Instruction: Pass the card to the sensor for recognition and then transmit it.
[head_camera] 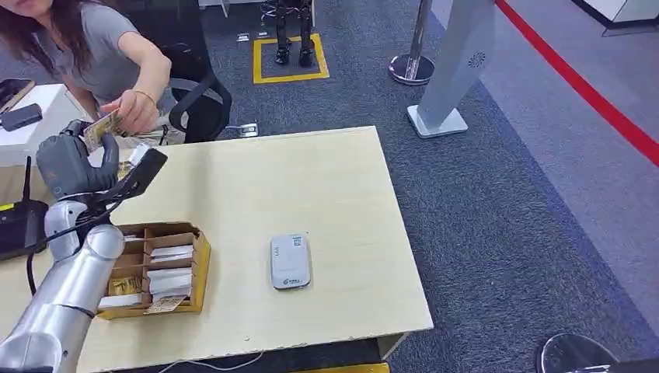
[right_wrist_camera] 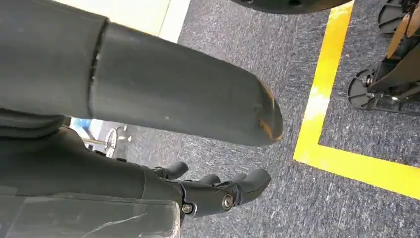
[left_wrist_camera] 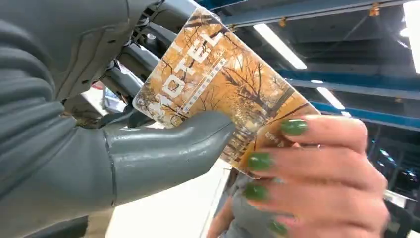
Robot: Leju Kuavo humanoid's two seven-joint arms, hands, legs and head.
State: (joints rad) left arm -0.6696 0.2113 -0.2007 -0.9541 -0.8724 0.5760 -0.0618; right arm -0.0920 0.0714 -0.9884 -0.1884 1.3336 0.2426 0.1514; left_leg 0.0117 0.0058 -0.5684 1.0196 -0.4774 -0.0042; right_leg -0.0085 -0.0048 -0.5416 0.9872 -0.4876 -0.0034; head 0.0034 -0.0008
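Note:
My left hand (head_camera: 71,165) is raised over the table's far left corner and pinches an orange hotel card (head_camera: 99,130) between thumb and fingers. In the left wrist view the card (left_wrist_camera: 223,84) lies under my grey thumb (left_wrist_camera: 163,148). A person's hand (left_wrist_camera: 317,173) with green nails grips the card's other end. That person's hand (head_camera: 138,110) reaches in from behind the table. The white sensor (head_camera: 290,261) lies flat on the table (head_camera: 311,179), well to the right of my left hand. My right hand (right_wrist_camera: 124,94) hangs above the carpet, fingers apart, holding nothing.
A cardboard box (head_camera: 200,264) with several cards stands near the table's front left. A black router (head_camera: 15,225) sits at the far left. Behind the table are a black chair (head_camera: 198,93), a white pillar stand (head_camera: 455,70) and a stanchion base (head_camera: 412,68).

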